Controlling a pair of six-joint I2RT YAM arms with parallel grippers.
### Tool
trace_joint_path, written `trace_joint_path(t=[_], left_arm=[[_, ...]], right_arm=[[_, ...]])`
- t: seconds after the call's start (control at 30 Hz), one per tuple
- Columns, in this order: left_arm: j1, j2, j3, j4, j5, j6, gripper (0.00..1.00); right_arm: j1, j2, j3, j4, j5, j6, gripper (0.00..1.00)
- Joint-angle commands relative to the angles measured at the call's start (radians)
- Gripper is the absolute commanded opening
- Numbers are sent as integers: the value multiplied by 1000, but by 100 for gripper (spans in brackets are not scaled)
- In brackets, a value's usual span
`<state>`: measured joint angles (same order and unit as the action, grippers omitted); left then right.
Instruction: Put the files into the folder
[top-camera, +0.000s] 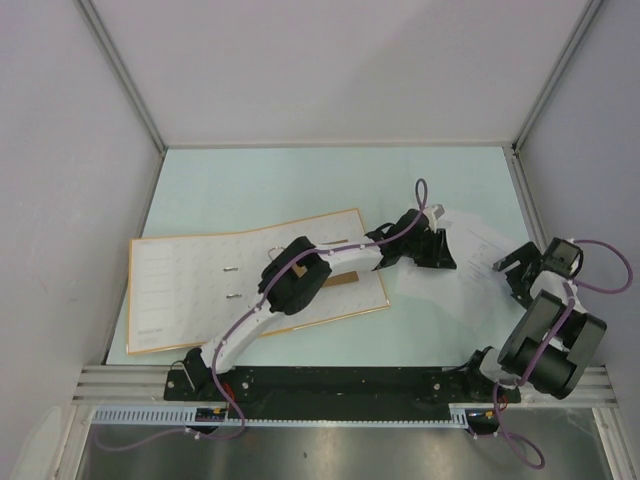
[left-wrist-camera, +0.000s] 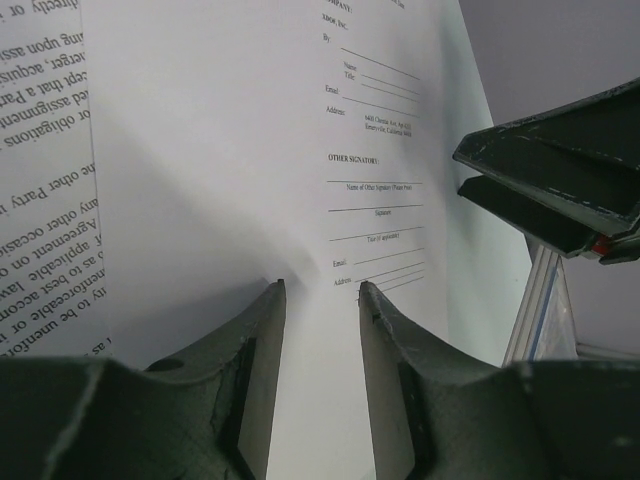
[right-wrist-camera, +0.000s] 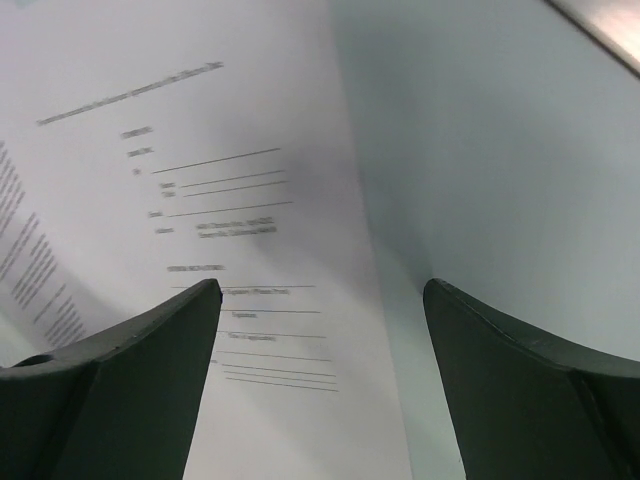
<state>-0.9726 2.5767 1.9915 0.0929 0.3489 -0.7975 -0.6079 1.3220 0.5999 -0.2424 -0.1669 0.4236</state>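
folder (top-camera: 190, 290): on table (top-camera: 300, 180), left | files (top-camera: 480, 245): on table, right of folder

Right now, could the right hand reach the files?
Probably yes: the right hand hangs open just above the right edge of the files, with nothing between them.

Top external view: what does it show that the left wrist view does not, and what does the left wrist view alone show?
Only top external: the open folder, lying left of the files, and both whole arms. Only left wrist: readable print, such as signature lines, beyond the left fingers, which stand apart. Both: the files and the right gripper beside them.
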Motion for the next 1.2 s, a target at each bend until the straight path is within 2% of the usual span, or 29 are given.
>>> trace_joint_path(t=[0.0,0.17,0.3,0.5,0.7,1.17], left_arm=[[26,10,-25,-71,13,-14,41],[32,0,-59,-44,21,-29,41],[32,3,-71,-33,48,-39,41],[35,-1,-72,-47,52,-13,41],[38,-3,-88,-36,58,-20,41],[37,-10,-91,-15,78,-35,40]], right_arm=[[39,91,-32,0,-124,0,89],[123,121,-32,34,-184,1,89],[141,117,-32,63,-252,7,89],[174,2,-32,61,-293,32,89],[172,-67,-31,69,-376,41,89],[158,-110,-31,58,-382,72,88]])
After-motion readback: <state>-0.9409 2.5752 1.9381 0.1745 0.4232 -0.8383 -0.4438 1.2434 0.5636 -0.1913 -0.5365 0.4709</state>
